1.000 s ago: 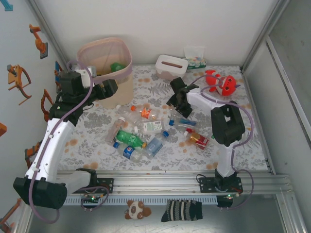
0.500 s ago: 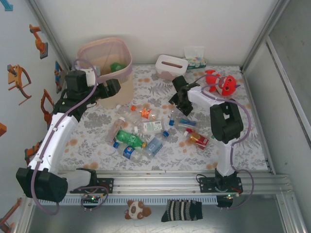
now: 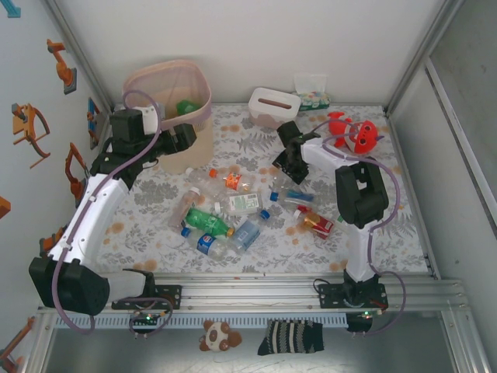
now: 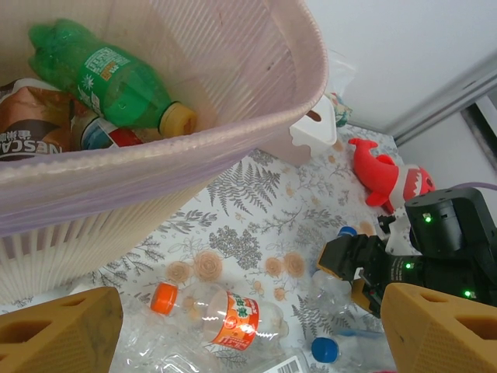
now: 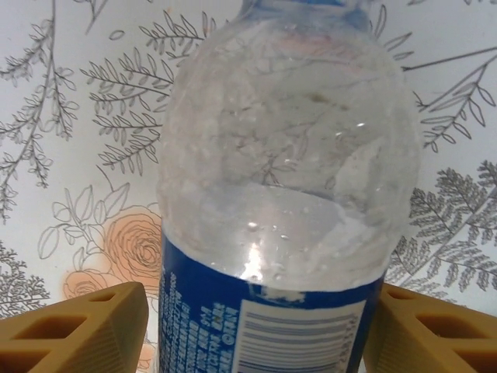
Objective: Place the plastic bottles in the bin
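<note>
The beige bin (image 3: 203, 87) with its pink liner stands at the back left; in the left wrist view its rim (image 4: 194, 148) holds a green bottle (image 4: 109, 78) and others. Several plastic bottles lie mid-table, among them a green one (image 3: 206, 221) and an orange-labelled one (image 3: 231, 181) (image 4: 233, 311). My left gripper (image 3: 183, 137) (image 4: 248, 334) hangs open and empty beside the bin's front. My right gripper (image 3: 284, 171) (image 5: 256, 326) is low over a clear, blue-labelled bottle (image 5: 279, 179). Its fingers (image 5: 78, 330) flank the label, the right one touching and a thin gap on the left.
A red shark plush (image 3: 353, 132) lies at the back right, just behind the right arm. A white tissue box (image 3: 273, 105) stands at the back centre. A red-labelled bottle (image 3: 317, 224) lies near the right arm's elbow. Walls close in on both sides.
The right jaws have narrowed around the blue-labelled bottle, and that gripper has shifted slightly toward the back. The left gripper has drifted right along the bin's front.
</note>
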